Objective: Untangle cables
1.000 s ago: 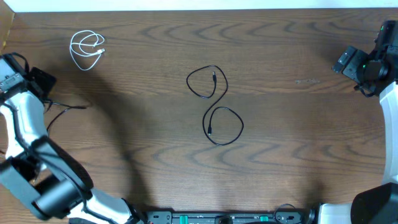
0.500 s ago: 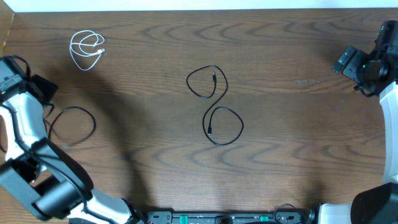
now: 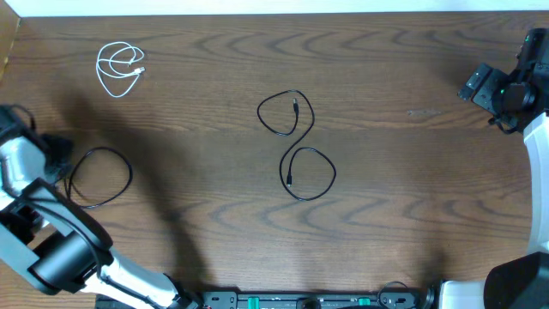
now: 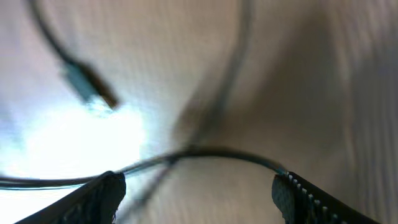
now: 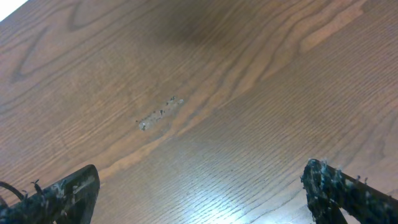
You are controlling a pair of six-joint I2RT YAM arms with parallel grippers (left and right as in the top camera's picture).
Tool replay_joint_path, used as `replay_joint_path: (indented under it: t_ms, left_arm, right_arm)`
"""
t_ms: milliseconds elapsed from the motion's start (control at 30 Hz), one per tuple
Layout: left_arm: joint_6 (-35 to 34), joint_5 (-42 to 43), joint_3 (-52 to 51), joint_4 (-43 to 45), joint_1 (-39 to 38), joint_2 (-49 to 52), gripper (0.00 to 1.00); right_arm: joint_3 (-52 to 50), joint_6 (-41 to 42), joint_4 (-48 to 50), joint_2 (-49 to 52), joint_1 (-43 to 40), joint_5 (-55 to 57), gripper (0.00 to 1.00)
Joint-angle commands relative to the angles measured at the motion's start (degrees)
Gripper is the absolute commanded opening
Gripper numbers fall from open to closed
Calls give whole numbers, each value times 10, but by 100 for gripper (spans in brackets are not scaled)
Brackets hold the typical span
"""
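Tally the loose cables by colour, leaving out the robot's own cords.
White cable: 1
Black cables: 2, namely the figure-eight in the middle, which reads as one cord, and the single loop at far left
Total: 3

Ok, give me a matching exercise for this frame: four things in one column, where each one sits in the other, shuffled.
Things:
1. white cable
2. figure-eight black cable
3. single-loop black cable
4. right pincer

Places:
A. middle of the table
B. right edge, standing open
C. far left corner
D. left edge, beside the left arm

Pairs: 1-C, 2-A, 3-D, 4-B.
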Motion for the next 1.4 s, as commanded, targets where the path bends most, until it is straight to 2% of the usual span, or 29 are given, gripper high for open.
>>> replay_joint_path:
  t_ms: [0,100,167,267,533,900,1000,1367]
  left_arm:
    - [-31,-17,-7,-9,19,10,80]
    - [-31,-5,-8,-15,21,26,80]
    - [-38,73,-8,-10,21,42,81]
    - [-80,118,-8,-7,21,54,84]
    - [-93,70,-8,-10,21,68,86]
    - [-112,68,-8,-28,21,72,86]
    - [-135,68,-8,-39,21,73,86]
    - [-121,23,-8,-22,21,107,85]
  right_arm:
    - [0,7,-1,3,0,4,99]
    - [0,7,-1,3,0,4,99]
    - [0,7,-1,3,0,4,99]
    - [0,7,-1,3,0,4,99]
    - [0,7,-1,3,0,4,99]
    - [0,7,-1,3,0,4,99]
    - [0,7,-1,3,0,4,99]
    - [0,7,-1,3,0,4,99]
